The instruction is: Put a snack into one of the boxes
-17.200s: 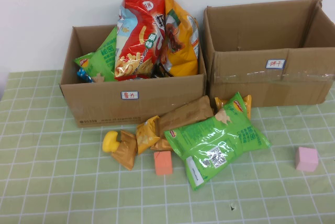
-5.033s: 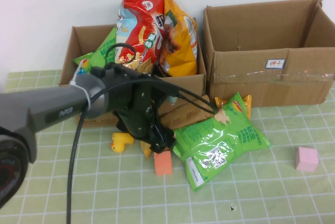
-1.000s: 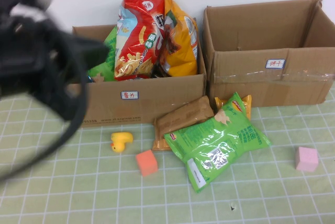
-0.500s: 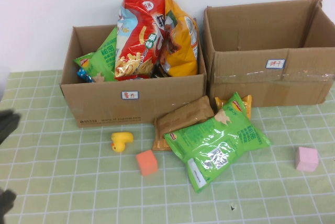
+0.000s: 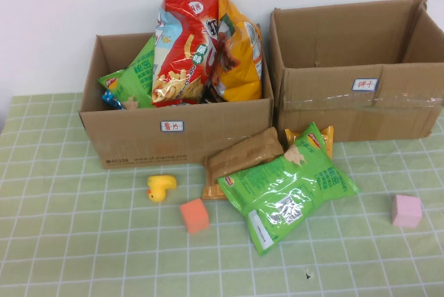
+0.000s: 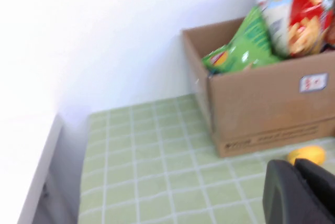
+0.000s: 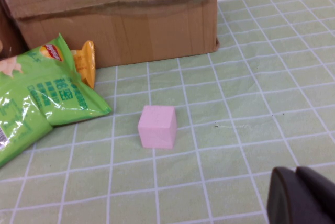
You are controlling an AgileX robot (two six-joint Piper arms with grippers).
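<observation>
Two brown cartons stand at the back. The narrower left box is stuffed with red, yellow and green snack bags. The wider taped right box looks empty. On the mat in front lie a green snack bag, a brown packet and an orange packet. Neither arm shows in the high view. My left gripper is shut and empty, high over the mat left of the left box. My right gripper is shut and empty, near the pink cube, in front of the taped box.
A yellow duck, an orange cube and the pink cube sit on the green checked mat. A white wall stands behind the boxes. In the left wrist view the mat ends at a table edge.
My left arm has drawn back to the left and out of the high view. Since the oldest frame the small golden packets left of the pile are gone, and the orange cube has shifted left.
</observation>
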